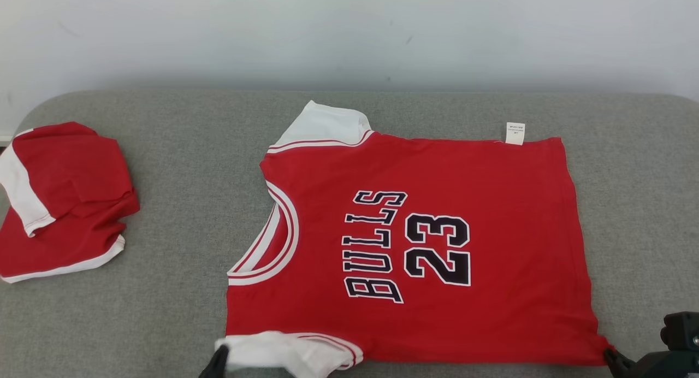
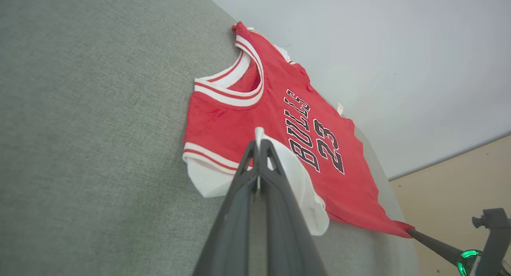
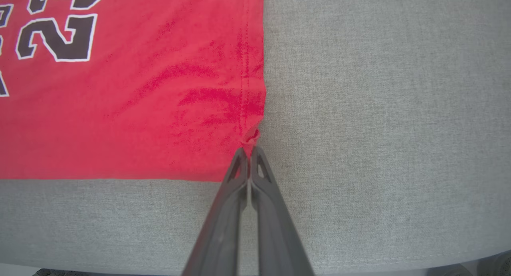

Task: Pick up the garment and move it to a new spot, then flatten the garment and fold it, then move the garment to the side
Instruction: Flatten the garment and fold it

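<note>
Lying flat on the grey fabric table, the red white-sleeved Bulls jersey has its near sleeve pinched by the left end effector, its hem corner by the right end effector.

Bare grey surface between spread jersey and folded red garment at left.

The right gripper has its two dark fingers pressed together on the bunched corner of a red jersey, right at their tips. From that pinch the jersey spreads away to the gripper's left and ahead of it, lying flat with faint creases near the corner. Its stitched hem runs straight ahead from the fingertips. Black white-edged numerals sit far ahead-left. A grey woven table lies to the right and beneath.
</note>
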Controlling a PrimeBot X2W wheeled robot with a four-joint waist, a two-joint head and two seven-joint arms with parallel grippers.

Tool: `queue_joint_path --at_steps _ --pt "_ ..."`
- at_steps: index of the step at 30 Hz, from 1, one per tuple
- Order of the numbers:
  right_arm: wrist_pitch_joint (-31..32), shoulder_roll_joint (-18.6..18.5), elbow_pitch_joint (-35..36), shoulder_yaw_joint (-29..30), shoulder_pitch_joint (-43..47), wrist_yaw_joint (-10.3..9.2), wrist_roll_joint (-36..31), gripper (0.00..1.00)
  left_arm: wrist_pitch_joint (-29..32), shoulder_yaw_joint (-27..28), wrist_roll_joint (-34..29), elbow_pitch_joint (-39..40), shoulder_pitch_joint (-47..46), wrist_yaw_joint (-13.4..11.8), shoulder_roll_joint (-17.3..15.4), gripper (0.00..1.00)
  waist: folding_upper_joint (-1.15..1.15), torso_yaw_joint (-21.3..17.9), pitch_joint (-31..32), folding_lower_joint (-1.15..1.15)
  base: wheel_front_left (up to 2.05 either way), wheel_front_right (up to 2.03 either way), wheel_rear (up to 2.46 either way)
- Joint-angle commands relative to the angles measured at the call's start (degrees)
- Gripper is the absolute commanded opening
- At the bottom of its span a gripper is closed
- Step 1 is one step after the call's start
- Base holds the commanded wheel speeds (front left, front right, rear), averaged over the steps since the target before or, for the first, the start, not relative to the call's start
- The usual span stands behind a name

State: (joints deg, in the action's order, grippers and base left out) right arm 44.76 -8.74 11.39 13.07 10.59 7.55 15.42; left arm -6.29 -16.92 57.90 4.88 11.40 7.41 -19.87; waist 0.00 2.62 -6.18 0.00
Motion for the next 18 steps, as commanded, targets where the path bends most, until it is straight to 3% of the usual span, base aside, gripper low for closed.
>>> queue_joint_path --at_steps 1,7,18 --pt "-0.48 0.61 -0.17 0.02 -0.69 -0.13 0.82 0.00 0.17 -1.52 -1.41 -0.04 -2.63 0.06 -0.16 0.00 0.00 0.18 -0.20 0.00 0.00 0.00 0.00" --pt "-3.35 0.82 -1.43 0.66 -4.27 -0.13 0.24 0.00 -0.43 -6.52 -10.00 -7.05 -17.08 0.06 -0.54 0.00 0.00 0.59 -0.84 0.00 0.00 0.00 0.00" --pt "-11.03 0.10 -9.25 -1.83 -12.38 -0.13 -2.30 0.00 -6.41 -9.54 -19.89 -24.15 -35.71 -0.89 5.20 0.00 0.00 0.28 -3.26 0.00 0.00 0.00 0.00"
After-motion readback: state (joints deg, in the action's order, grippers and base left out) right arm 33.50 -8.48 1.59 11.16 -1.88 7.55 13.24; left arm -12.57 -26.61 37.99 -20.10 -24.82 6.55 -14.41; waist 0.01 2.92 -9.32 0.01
